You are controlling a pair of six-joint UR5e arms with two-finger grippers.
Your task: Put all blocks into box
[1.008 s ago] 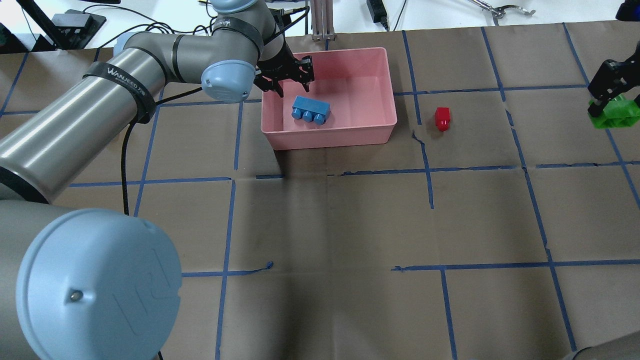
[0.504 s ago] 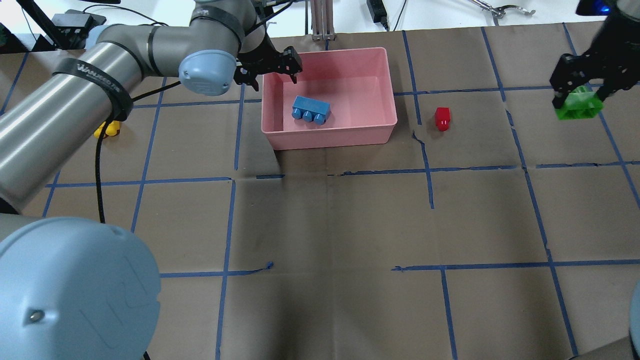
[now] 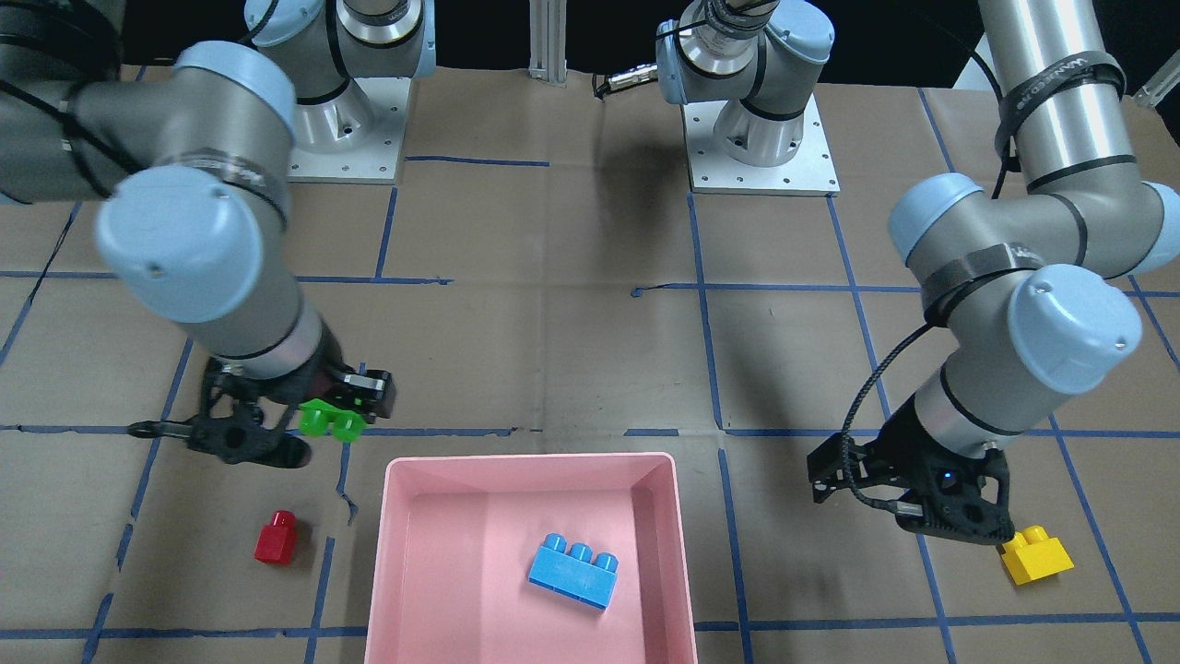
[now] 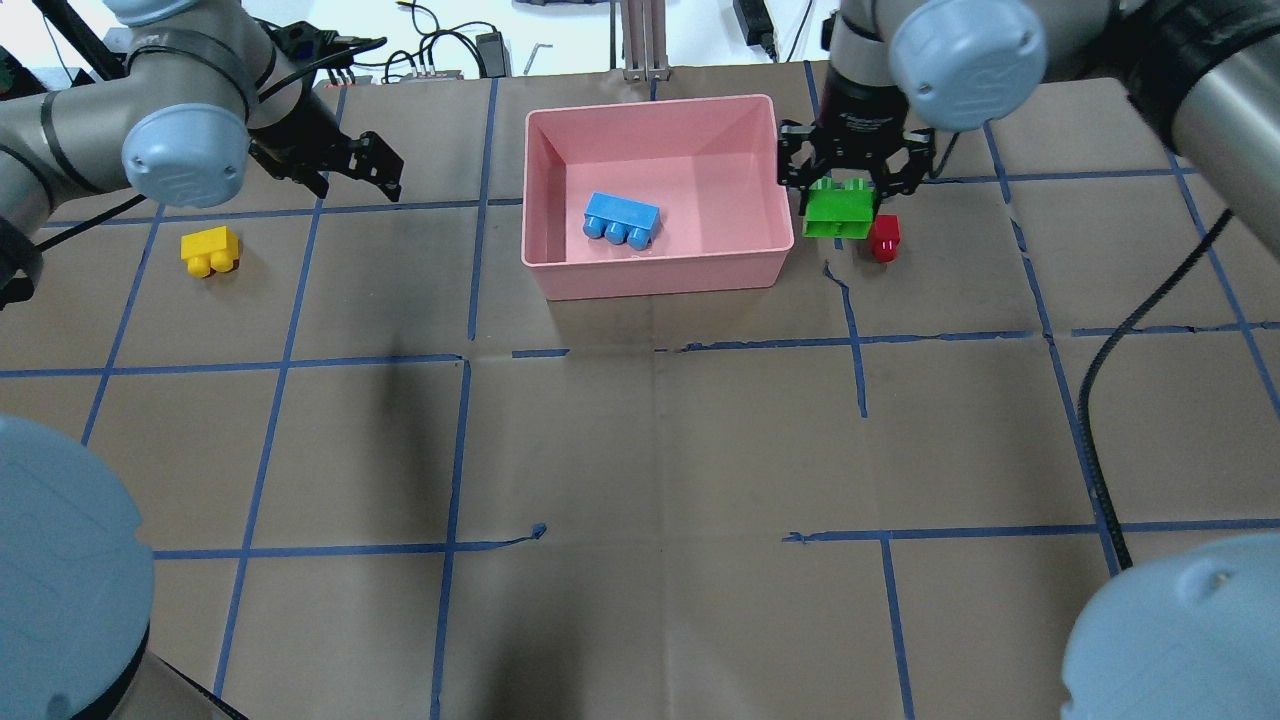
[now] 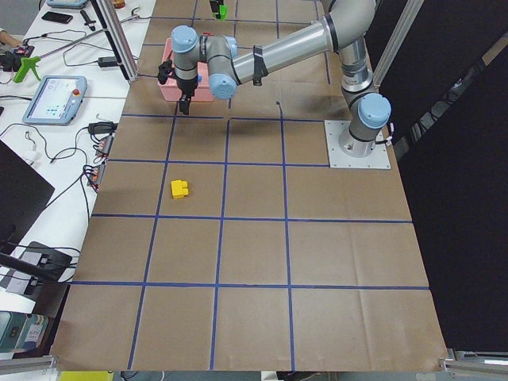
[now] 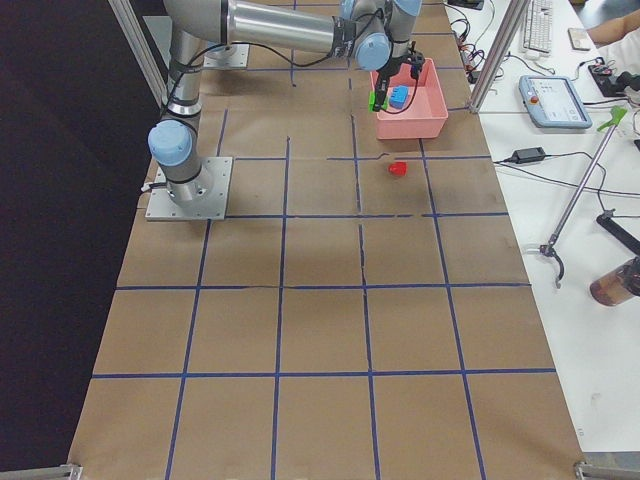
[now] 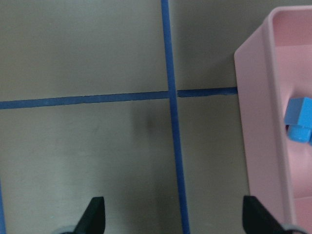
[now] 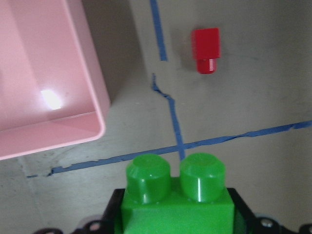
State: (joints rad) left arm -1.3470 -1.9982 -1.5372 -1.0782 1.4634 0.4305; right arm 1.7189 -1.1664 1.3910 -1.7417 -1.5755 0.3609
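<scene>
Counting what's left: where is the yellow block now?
The yellow block lies on the table at the overhead view's left, beyond the left gripper from the box.

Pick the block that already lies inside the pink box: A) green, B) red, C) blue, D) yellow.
C: the blue block lies on the floor of the pink box, while the right gripper holds the green block outside its rim, and the yellow block and red block sit on the table.
</scene>
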